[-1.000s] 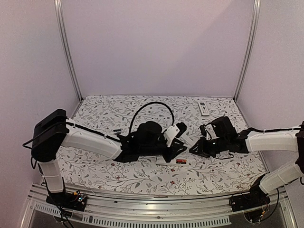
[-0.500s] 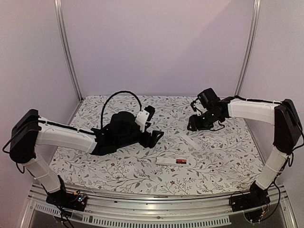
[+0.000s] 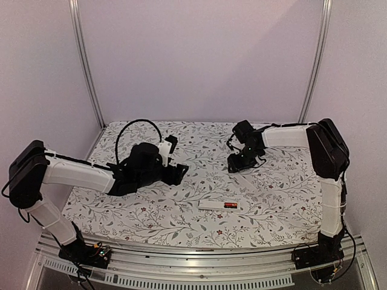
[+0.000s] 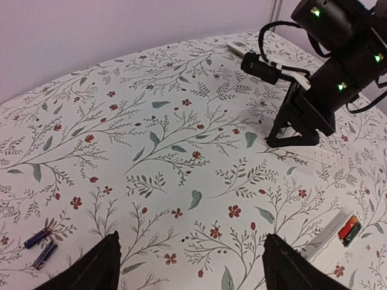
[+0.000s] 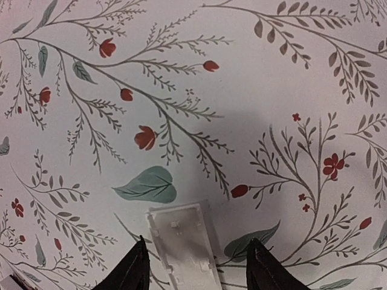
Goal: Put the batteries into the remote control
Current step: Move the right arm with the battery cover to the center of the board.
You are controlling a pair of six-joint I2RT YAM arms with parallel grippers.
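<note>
Floral cloth covers the bench (image 3: 181, 220), which is walled in pale lilac. The remote (image 3: 213, 205) lies near the front edge, between the two arms and well apart from both. Its compartment is uncovered, with a red-and-black battery (image 4: 349, 230) seated in it; whether a second sits beside it cannot be told. The left fingers (image 4: 97, 269) stand wide apart and hold nothing, hovering over bare cloth. The right fingers (image 5: 130, 269) are parted about halfway and also empty. They straddle the battery cover (image 5: 184, 241), which lies flat on the cloth, inner side up.

The step in hand seems to be picking up that cover. To do it well, the right fingers should come down square to the cover's long edges, close across its narrow width and lift without tipping it. Thin plastic lying flat is likely to skid.

Counted: one remote in use, one cover and one battery seen in the compartment. Two loose batteries (image 4: 36, 238) lie side by side at the left. One white slab (image 4: 237, 47) sits at the far edge, perhaps another remote.
</note>
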